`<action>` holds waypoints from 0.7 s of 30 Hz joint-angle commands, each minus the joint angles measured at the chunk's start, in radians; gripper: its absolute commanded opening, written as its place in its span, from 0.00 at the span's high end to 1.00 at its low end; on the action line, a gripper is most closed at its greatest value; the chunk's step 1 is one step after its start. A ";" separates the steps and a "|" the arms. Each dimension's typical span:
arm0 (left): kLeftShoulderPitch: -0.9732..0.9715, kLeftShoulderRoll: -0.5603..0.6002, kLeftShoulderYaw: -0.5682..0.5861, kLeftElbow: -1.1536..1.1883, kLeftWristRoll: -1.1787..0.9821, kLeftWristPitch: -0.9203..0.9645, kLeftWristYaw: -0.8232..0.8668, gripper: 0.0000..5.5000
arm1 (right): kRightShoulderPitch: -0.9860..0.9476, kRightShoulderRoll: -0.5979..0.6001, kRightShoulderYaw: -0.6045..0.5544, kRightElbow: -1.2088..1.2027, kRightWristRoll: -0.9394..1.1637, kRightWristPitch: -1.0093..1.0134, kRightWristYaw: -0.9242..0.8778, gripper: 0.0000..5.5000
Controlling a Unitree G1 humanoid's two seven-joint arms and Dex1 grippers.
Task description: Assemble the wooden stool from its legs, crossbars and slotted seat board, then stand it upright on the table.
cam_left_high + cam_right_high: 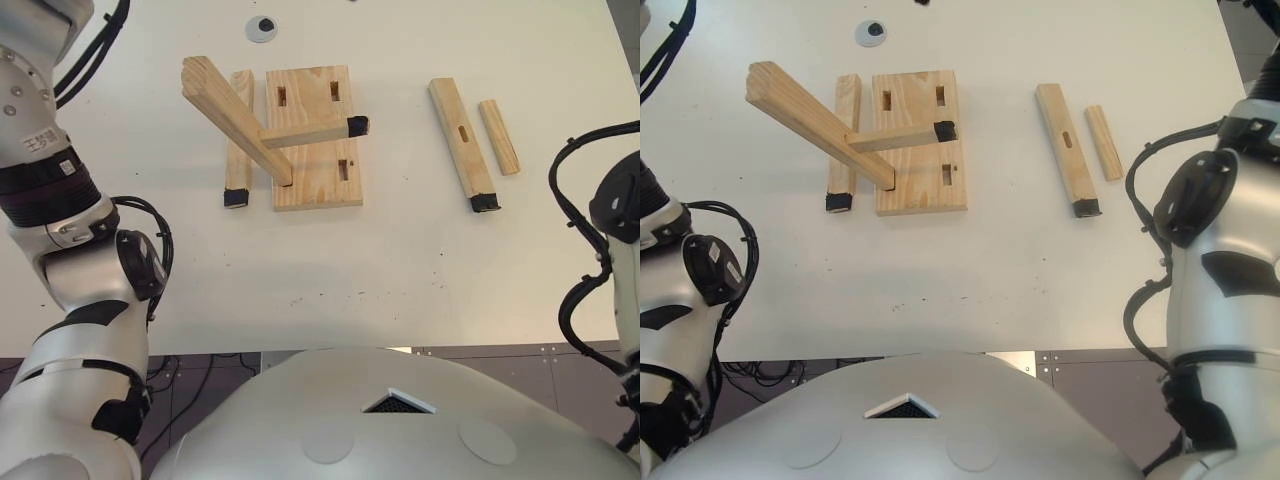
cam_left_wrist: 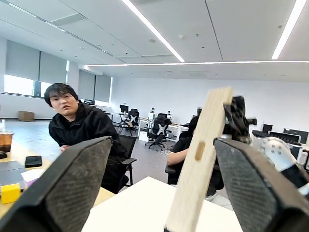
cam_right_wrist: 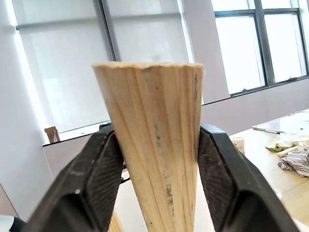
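Evidently the right gripper (image 3: 157, 133) was clenched on the held leg (image 3: 152, 106), both pads pressed flat to its sides just below the plain end, and the stick stood roughly upright in that grip. Facing it, the left gripper (image 2: 163, 145) was spread wide and grasped nothing. The same leg, slot showing, rose beyond its pads, though I could not tell how near. Down on the table (image 1: 400, 260) the board (image 1: 315, 178) lay flat with three slots open. A standing leg (image 1: 235, 112) leaned out of its near left corner, and a black-tipped bar (image 1: 310, 132) jutted from that leg's side across the board. A loose leg (image 1: 238, 175) lay just beside the board's left edge. A spare leg (image 1: 463, 143) and a short crossbar (image 1: 498, 136) lay side by side, well apart to the right. To my eye the stool was barely begun. The grip sat close to one end, so the held leg could swing in the pads once its far end met a slot. If the right gripper let go before the left one closed, the stick would drop. The standing leg looked off plumb, so a nudge from a descending arm might tip it out, and nothing pinned the board against sliding.
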 commanded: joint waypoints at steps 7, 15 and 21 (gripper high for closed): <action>-0.010 0.006 0.006 0.028 0.032 -0.013 0.019 0.30 | 0.226 0.042 0.087 0.037 -0.122 -0.130 0.056 0.61; -0.004 0.000 0.007 0.063 0.053 -0.025 0.005 0.30 | 0.324 0.076 0.117 0.014 -0.116 -0.098 0.079 0.61; 0.002 0.000 0.005 0.084 0.069 -0.030 -0.013 0.30 | 0.370 0.088 0.117 -0.043 -0.084 -0.047 0.087 0.61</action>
